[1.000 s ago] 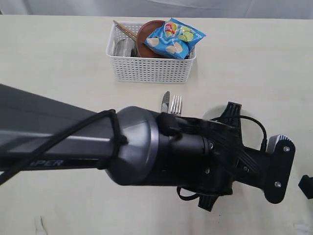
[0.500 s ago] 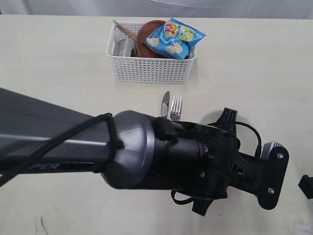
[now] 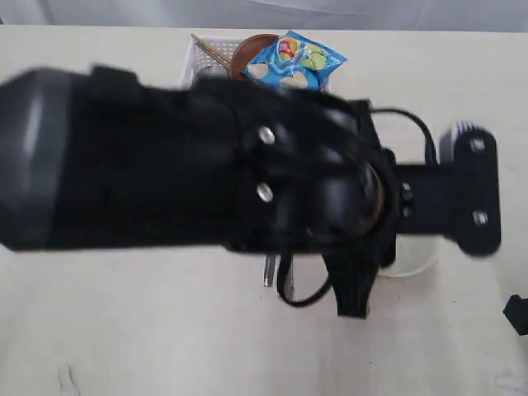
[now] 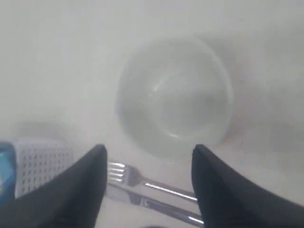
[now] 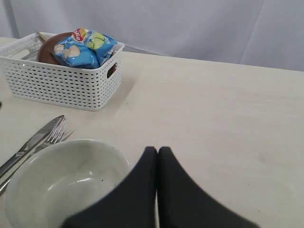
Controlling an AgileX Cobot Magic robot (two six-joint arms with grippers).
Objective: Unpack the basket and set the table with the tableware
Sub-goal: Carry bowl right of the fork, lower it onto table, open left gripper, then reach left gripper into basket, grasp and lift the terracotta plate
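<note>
My left gripper (image 4: 148,151) hangs open and empty above the table (image 4: 57,57), over the gap between the pale bowl (image 4: 175,97) and the steel fork (image 4: 142,178) and knife (image 4: 156,206) lying side by side. My right gripper (image 5: 157,151) is shut on nothing, held above the table beside the bowl (image 5: 61,183). The white basket (image 5: 61,83) still holds the brown plate (image 5: 50,47) and the blue chip bag (image 5: 83,47). Chopsticks (image 3: 210,51) stick out of it in the exterior view. The spoon and cup are hidden.
The left arm (image 3: 206,165), blurred, fills the middle of the exterior view and covers most of the basket (image 3: 191,58) and bowl (image 3: 412,266). Bare tabletop (image 5: 228,104) stretches to the right of the bowl and basket.
The left arm has swung up the exterior view, closer to the camera, and now hides most of the basket. The bowl, knife and fork have stayed put.
</note>
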